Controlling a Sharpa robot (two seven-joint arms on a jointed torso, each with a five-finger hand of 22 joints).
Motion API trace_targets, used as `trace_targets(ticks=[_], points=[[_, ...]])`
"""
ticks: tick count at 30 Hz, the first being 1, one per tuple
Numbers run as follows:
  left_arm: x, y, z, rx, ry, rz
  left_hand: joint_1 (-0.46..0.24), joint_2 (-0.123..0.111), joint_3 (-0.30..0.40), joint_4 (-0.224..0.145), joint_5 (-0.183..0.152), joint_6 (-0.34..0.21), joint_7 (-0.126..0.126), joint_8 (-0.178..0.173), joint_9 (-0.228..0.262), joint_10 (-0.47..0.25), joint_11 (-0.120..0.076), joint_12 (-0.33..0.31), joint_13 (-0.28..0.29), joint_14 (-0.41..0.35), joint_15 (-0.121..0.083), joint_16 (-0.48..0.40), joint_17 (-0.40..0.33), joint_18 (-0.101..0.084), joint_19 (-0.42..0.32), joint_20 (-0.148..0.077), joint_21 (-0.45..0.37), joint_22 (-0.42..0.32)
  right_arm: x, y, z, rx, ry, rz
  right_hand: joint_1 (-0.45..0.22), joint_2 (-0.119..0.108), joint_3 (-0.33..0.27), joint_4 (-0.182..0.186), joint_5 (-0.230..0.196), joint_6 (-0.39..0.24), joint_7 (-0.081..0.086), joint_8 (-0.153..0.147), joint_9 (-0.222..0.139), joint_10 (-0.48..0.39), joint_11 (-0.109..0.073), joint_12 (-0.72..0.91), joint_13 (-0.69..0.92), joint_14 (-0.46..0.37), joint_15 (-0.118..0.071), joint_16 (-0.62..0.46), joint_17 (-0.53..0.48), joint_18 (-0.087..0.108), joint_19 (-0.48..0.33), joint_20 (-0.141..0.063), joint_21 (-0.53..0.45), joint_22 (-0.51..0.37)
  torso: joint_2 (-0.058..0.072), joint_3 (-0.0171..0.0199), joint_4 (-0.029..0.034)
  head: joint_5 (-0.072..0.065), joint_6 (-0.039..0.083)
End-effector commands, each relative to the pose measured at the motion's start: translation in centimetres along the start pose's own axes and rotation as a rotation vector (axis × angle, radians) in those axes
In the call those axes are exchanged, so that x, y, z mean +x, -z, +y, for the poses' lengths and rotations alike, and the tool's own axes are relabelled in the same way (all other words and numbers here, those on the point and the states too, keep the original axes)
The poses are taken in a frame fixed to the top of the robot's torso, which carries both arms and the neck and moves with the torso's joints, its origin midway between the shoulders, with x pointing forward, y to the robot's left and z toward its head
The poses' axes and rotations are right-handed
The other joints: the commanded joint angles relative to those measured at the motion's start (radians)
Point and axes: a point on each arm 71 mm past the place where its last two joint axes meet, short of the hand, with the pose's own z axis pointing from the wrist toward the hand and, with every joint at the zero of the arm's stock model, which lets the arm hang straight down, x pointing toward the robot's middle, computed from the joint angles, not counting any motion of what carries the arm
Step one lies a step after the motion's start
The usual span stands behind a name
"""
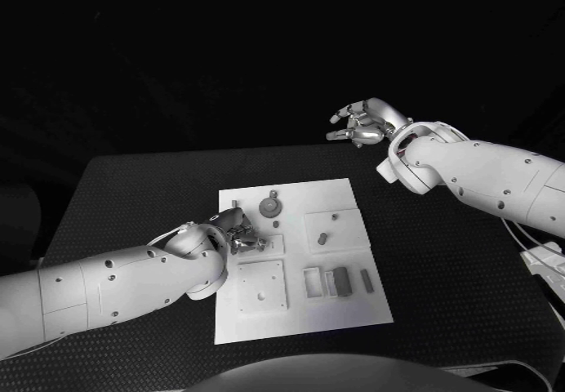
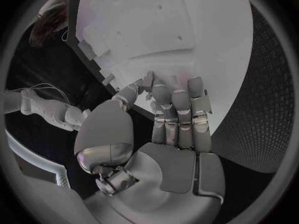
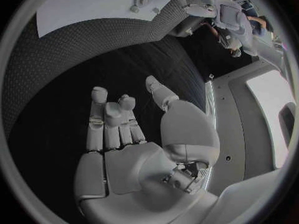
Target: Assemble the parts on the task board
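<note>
I am keeping the left hand [image 1: 224,233] over the board's [image 1: 341,314] left edge, fingers bent down near small parts [image 1: 341,280]; cannot tell if it's gripping anything. Right hand [image 1: 365,122] is hanging well apart beyond the table [image 1: 141,180], half-curled, empty, prob. to avoid blocking.

Left hand [image 1: 226,233] low over task board [image 1: 300,318] at its left-middle edge — blocks approach to the small parts there. Right hand [image 1: 362,124] raised past the counter's [image 1: 141,188] far right corner, well apart from board. Open counter on both sides of board. Board's near end unobstructed — upright parts [image 1: 339,281] crowd right-centre.
</note>
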Motion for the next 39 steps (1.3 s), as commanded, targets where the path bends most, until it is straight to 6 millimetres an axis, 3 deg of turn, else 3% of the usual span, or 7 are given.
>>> trace_targets(ticks=[1, 39], points=[[0.84, 0.17, -0.15, 0.008, 0.005, 0.052, -0.013, 0.001, 0.0, 0.011, -0.003, -0.008, 0.0, -0.005, -0.002, 0.0, 0.004, -0.001, -0.001, -0.005, 0.0, 0.001, -0.002, 0.002, -0.01, 0.0, -0.006, 0.02, 0.1, 0.02, 0.04, -0.004, -0.003, 0.011, -0.007, -0.001, 0.0, 0.006, 0.004, 0.049, 0.042, -0.005, -0.001, -0.074, 0.027, 0.003, -0.001, -0.008, 0.0, -0.004, -0.002, 0.008, -0.004, 0.0, -0.007, 0.018, 0.0, 0.0001, -0.0001, -0.001, -0.001], [0.92, 0.62, 0.05, 0.005, 0.028, 0.075, -0.016, -0.012, -0.002, 0.021, -0.003, -0.012, 0.001, -0.006, -0.003, -0.004, 0.005, -0.001, -0.002, -0.009, -0.001, 0.002, -0.002, 0.002, -0.012, -0.001, -0.007, 0.02, 0.18, 0.14, -0.2, 0.001, -0.004, 0.015, -0.01, -0.003, 0.001, 0.009, 0.004, 0.045, 0.043, -0.007, -0.002, -0.074, 0.027, 0.004, -0.002, -0.009, 0.001, -0.004, -0.002, 0.008, -0.005, 0.0, -0.008, 0.017, 0.0, -0.0002, 0.0002, -0.002, -0.004]])
